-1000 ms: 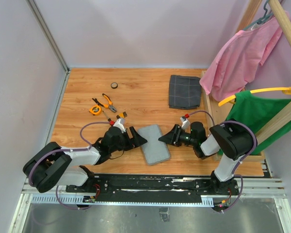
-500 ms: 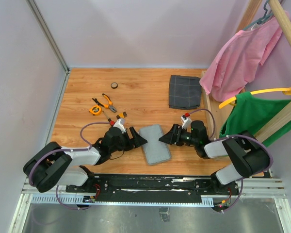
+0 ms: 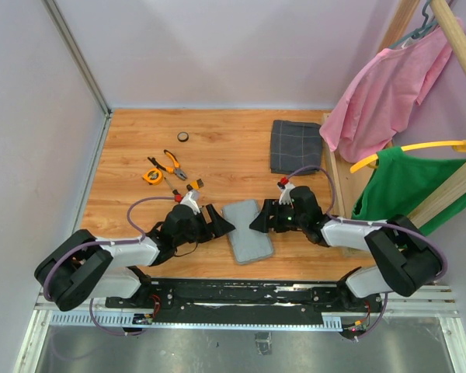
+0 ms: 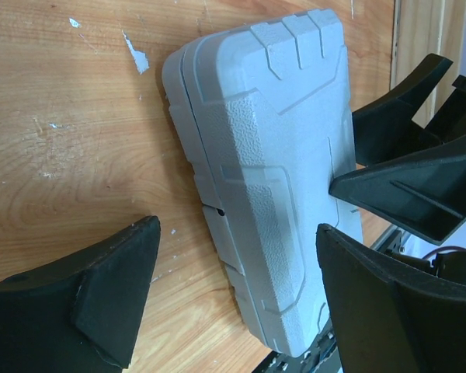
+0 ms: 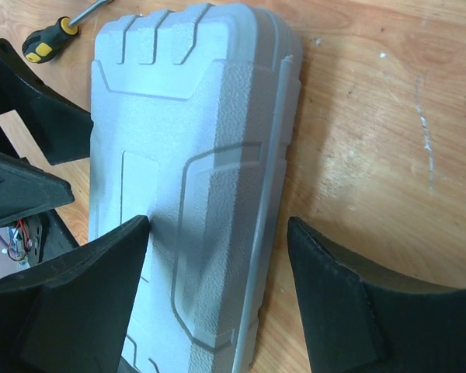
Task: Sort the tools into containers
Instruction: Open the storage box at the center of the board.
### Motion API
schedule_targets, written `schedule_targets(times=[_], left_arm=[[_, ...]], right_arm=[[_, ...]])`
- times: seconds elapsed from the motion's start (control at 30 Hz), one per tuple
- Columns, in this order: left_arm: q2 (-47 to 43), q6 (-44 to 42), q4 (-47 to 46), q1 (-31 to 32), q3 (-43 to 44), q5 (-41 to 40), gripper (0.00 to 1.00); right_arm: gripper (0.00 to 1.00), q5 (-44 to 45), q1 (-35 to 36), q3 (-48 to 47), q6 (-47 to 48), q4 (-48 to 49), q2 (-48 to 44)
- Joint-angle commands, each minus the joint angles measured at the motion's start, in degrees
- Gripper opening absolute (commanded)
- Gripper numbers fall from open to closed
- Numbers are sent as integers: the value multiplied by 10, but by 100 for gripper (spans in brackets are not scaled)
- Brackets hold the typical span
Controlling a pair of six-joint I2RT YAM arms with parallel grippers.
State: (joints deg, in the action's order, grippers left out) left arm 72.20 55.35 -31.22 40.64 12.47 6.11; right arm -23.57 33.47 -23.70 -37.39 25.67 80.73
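The grey tool case (image 3: 247, 231) lies closed on the wooden table, between my two grippers. My left gripper (image 3: 226, 224) is open at its left long edge; in the left wrist view the case (image 4: 272, 179) fills only the right part of the gap between the spread fingers (image 4: 101, 287). My right gripper (image 3: 257, 222) is open at the right long edge, with one finger (image 5: 85, 295) over the lid (image 5: 179, 171) and the other beside it on the wood. Pliers (image 3: 173, 164), an orange tape measure (image 3: 151, 176) and a small bit holder (image 3: 195, 185) lie at the back left. A screwdriver (image 5: 50, 43) lies past the case's far end.
A dark checked folded cloth (image 3: 295, 145) lies at the back right. A small dark ring (image 3: 184, 137) sits near the back wall. A wooden rack (image 3: 335, 183) with a pink garment (image 3: 380, 85) and a green one (image 3: 419, 183) borders the right side.
My right arm has turned and its gripper now straddles the case's right edge. The left gripper has stayed where it was, and the case has not shifted.
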Motion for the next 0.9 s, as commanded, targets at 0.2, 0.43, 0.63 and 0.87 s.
schedule_targets(times=[0.2, 0.43, 0.63, 0.87], left_arm=[[-4, -9, -9, 5, -3, -2, 85], [-5, -7, -9, 5, -2, -2, 86], [-1, -5, -10, 5, 5, -4, 87], [16, 3, -20, 5, 24, 7, 89]], right_arm=[[64, 34, 26, -22, 35, -97, 55], [44, 48, 15, -3, 13, -90, 79], [37, 24, -20, 37, -11, -33, 103], [34, -25, -64, 76, -40, 61, 157]])
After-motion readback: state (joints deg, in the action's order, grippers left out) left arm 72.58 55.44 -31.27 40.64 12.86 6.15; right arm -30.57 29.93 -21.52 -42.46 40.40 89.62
